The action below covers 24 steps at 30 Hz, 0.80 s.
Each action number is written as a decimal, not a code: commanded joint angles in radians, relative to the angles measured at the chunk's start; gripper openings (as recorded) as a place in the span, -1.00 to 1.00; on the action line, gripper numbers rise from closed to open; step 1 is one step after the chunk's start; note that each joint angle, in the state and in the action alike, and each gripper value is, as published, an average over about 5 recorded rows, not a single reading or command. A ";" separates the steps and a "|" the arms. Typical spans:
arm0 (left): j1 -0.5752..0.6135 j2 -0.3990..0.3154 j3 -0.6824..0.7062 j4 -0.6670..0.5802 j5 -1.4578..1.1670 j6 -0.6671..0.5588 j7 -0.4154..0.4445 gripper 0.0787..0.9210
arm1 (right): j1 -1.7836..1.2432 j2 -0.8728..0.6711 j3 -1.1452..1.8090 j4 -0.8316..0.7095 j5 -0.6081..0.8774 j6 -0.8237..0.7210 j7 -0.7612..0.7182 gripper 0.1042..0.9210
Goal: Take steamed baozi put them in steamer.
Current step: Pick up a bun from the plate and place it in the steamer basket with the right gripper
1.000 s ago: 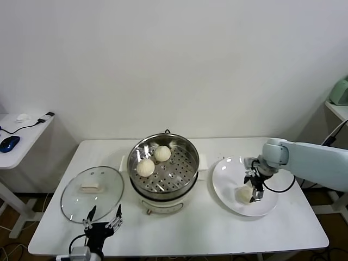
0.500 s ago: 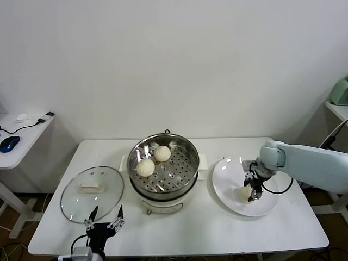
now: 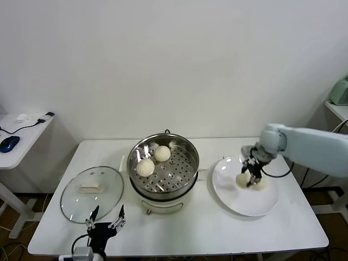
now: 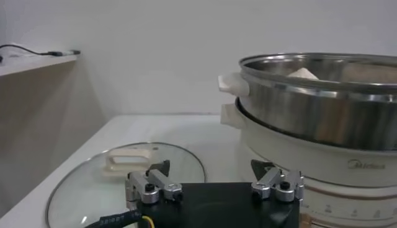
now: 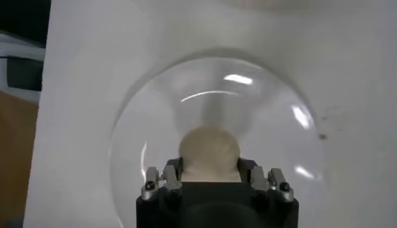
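Note:
Two pale baozi [image 3: 145, 167] [image 3: 162, 153] lie on the perforated tray of the shiny steel steamer [image 3: 187, 149] at the table's middle. My right gripper [image 3: 252, 176] is shut on a third baozi [image 3: 242, 180] and holds it a little above the white plate [image 3: 239, 204]. In the right wrist view the baozi [image 5: 209, 152] sits between the fingers, with the plate [image 5: 155, 111] below it. My left gripper [image 3: 103, 222] is open and empty at the table's front edge, next to the glass lid. It also shows in the left wrist view [image 4: 211, 176], before the steamer [image 4: 322, 118].
The round glass lid [image 3: 92, 190] with a white handle lies flat left of the steamer, and shows in the left wrist view [image 4: 124, 179]. A side table [image 3: 16, 136] with a blue mouse stands at the far left. A pale green object [image 3: 340, 89] sits at the far right.
My right gripper has lifted the baozi off the plate and moved it up and slightly toward the back. The left arm has not moved.

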 commanded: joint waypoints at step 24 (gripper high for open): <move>-0.003 0.008 -0.020 -0.011 -0.007 0.006 0.000 0.77 | 0.100 0.540 0.068 0.184 -0.387 0.700 0.051 0.22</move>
